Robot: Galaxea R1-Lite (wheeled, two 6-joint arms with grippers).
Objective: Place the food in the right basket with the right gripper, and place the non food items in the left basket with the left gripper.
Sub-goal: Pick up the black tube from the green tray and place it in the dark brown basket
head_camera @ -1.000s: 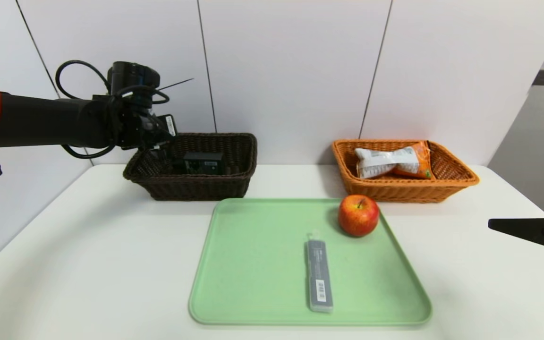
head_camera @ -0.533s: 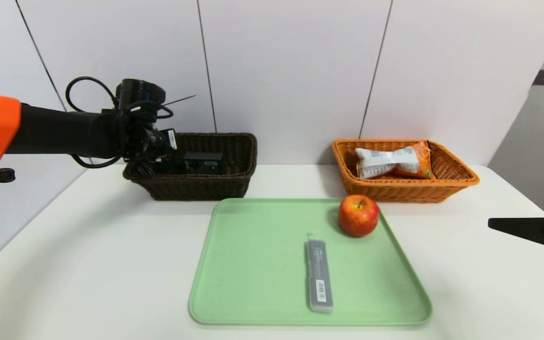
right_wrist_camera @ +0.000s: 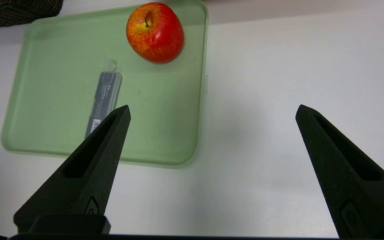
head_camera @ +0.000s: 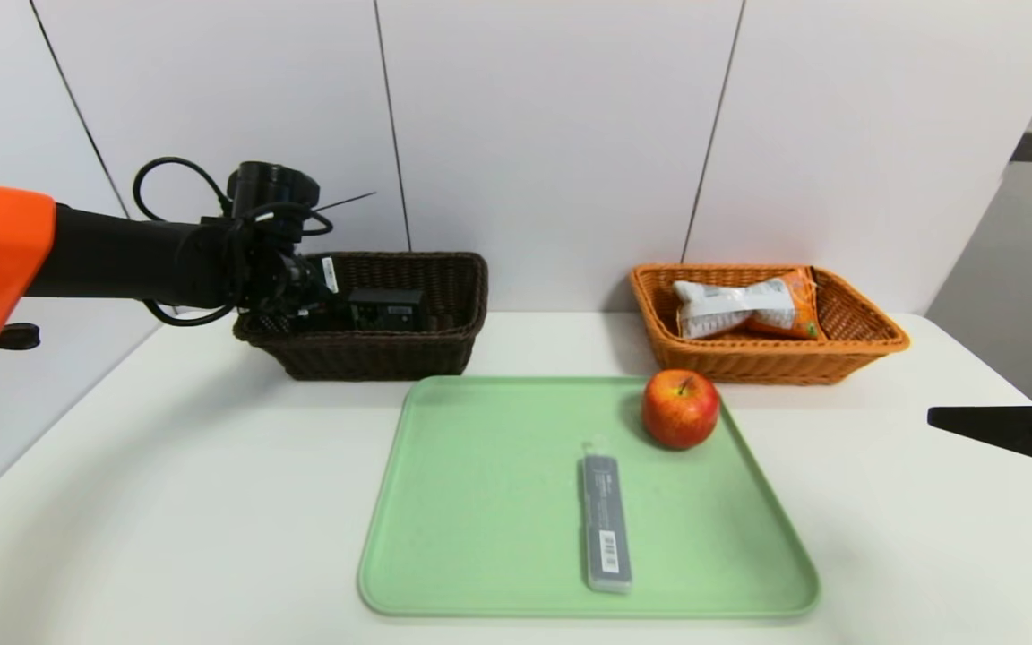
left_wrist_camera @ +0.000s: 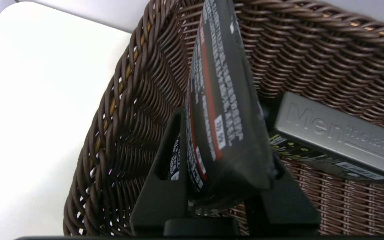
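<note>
Two items were left on your tray (head_camera: 480, 502); left gripper (left_wrist_camera: 217, 196) clamped the black tube (left_wrist_camera: 225, 110) inside the dark basket (head_camera: 444, 354), release due next, right gripper (right_wrist_camera: 212, 111) idled wide open.

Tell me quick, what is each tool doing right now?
Left tool: closed on the black tube, inside the dark brown basket.
Right tool: open, empty, parked above the table.

A plain lab-style test room: a bare white table (head_camera: 167, 502) against blank white wall panels (head_camera: 552, 134), set with a green tray (head_camera: 480, 537) and two wicker baskets like a staged trial.
</note>
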